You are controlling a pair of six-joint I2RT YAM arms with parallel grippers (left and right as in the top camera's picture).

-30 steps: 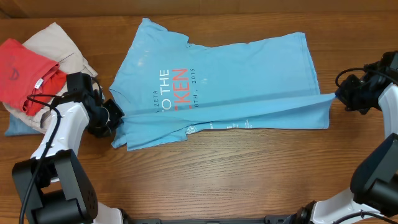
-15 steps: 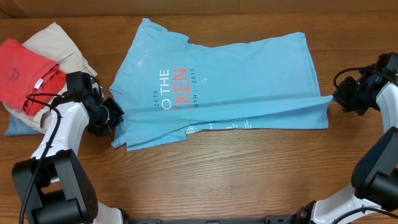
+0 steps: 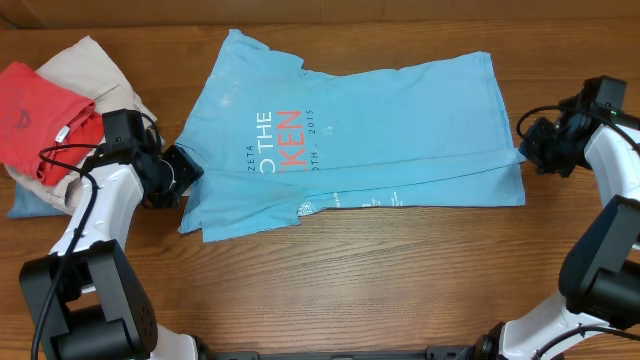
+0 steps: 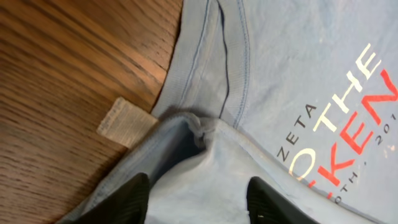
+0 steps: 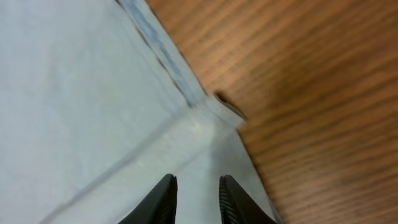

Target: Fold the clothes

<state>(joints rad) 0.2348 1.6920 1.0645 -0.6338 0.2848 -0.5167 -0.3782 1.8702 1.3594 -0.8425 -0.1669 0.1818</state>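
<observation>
The sky-blue T-shirt (image 3: pixel 360 130) lies spread sideways across the middle of the wooden tabletop (image 3: pixel 350 290), neck end at the left and hem at the right. Its white and red-orange lettering (image 3: pixel 275 140) runs up the chest, and its lower letters are cut off by a fold. The near long side of the shirt is turned over onto the front as a strip, with faint reversed print showing on it.

The left tool (image 3: pixel 185 175) sits at the shirt's neck-end corner, on the near side, right where the folded strip starts. In the left wrist view its two dark fingers (image 4: pixel 134 199) stand well spread, with the doubled edge of the shirt lying loose between and below them, not pinched. Just beyond them are the ribbed neckline (image 4: pixel 211 68) and a small pale label (image 4: pixel 121 121) that pokes out onto the wood.

The right tool (image 3: pixel 525 150) is at the shirt's hem edge, at the other end of the same fold. Its fingers (image 5: pixel 163 199) are parted only narrowly. Pale fabric shows through the gap, lying flat beneath them, so they do not clamp it. The hem corner (image 5: pixel 217 109) rests on the wood just ahead.

Beyond the shirt's neck end, just slightly apart from it, is a pile: a red T-shirt (image 3: pixel 30 110) on a beige garment (image 3: pixel 90 65), with blue cloth (image 3: pixel 25 205) under both.
</observation>
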